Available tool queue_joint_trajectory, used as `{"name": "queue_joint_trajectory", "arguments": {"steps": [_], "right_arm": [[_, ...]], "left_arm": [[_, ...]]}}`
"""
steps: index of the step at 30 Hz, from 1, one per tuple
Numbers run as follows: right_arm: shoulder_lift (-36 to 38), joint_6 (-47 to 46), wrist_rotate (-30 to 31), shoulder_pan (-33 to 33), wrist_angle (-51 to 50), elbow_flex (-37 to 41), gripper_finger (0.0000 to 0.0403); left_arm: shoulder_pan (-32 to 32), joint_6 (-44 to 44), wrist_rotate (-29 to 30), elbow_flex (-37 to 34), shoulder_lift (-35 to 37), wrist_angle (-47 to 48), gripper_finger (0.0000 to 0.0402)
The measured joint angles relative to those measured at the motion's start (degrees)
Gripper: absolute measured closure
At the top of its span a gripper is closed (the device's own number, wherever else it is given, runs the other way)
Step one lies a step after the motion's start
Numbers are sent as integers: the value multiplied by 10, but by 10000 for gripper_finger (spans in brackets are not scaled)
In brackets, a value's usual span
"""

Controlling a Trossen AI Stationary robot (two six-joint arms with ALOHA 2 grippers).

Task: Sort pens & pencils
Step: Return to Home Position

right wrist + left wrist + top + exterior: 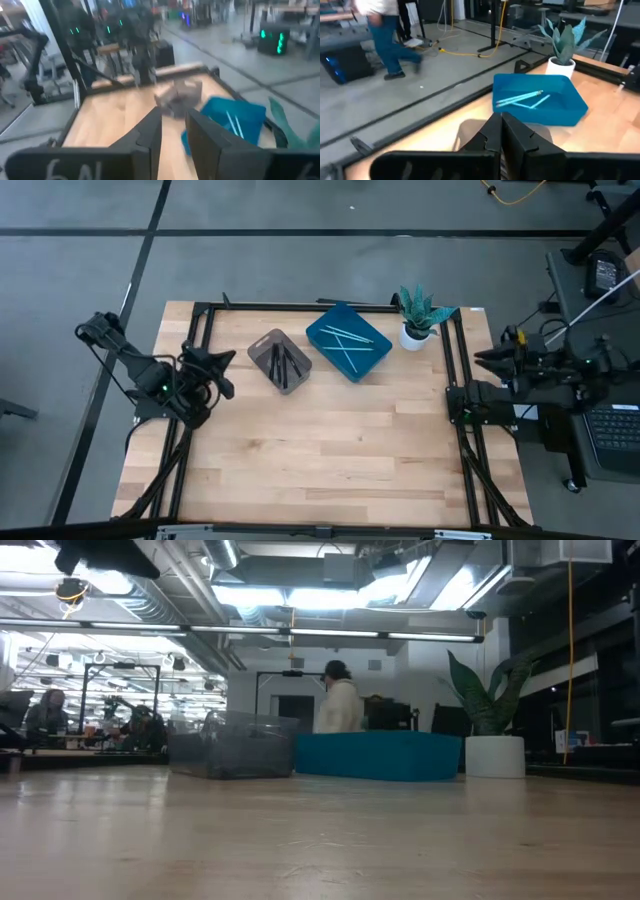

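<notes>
A clear grey bin (279, 361) at the table's far middle holds several black sticks (280, 366). To its right a blue bin (348, 340) holds several light blue sticks (520, 97), lying flat on its floor. My left gripper (228, 361) hovers at the table's left edge, left of the grey bin, shut with nothing in it; its fingers (500, 131) are pressed together. My right gripper (482, 358) hangs over the table's right edge. It is open with nothing between its fingers (150, 135). Only my left gripper shows in the low view.
A potted plant in a white pot (418, 318) stands at the far right, beside the blue bin. A black frame (200, 330) runs along the table's left, far and right sides. The near half of the wooden table (320, 450) is bare. A person (340, 705) stands beyond the table.
</notes>
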State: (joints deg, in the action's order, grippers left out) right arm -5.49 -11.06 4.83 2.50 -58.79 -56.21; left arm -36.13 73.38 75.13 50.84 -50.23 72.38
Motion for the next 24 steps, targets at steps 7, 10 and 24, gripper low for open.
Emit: {"name": "queue_joint_trajectory", "arguments": {"steps": [7,10,24], "right_arm": [[36,19,-22,0,88,65,313],[36,5,-19,0,93,94,313],[37,2,-46,0,203,172,313]], "left_arm": [[-21,45,4,-60,-9,-68,389],[-21,39,6,-76,-10,-99,384],[-20,-20,24,-144,-12,-260,372]]}}
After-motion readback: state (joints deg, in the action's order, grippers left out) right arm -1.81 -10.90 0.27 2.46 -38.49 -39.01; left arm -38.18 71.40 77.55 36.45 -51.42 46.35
